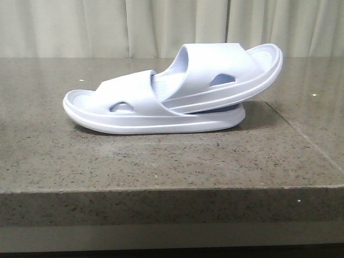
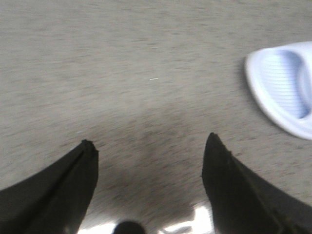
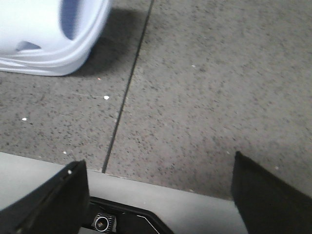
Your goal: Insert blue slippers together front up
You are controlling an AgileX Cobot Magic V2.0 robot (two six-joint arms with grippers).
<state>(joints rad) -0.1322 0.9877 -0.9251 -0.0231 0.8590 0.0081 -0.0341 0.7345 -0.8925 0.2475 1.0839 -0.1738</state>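
Two very pale blue slippers lie nested on the stone table in the front view. The lower slipper (image 1: 129, 110) lies flat. The upper slipper (image 1: 226, 72) has one end pushed under the lower one's strap and tilts up to the right. Neither gripper shows in the front view. My left gripper (image 2: 150, 146) is open and empty over bare table, with one slipper end (image 2: 285, 85) off to its side. My right gripper (image 3: 158, 168) is open and empty near the table's front edge, with a slipper's end (image 3: 48, 34) apart from it.
The grey speckled stone table (image 1: 161, 161) has a seam line (image 1: 301, 134) on its right side, also in the right wrist view (image 3: 129, 83). Its front edge (image 1: 172, 207) drops off. A pale curtain (image 1: 107, 27) hangs behind. A dark device (image 3: 126, 219) sits below the table edge.
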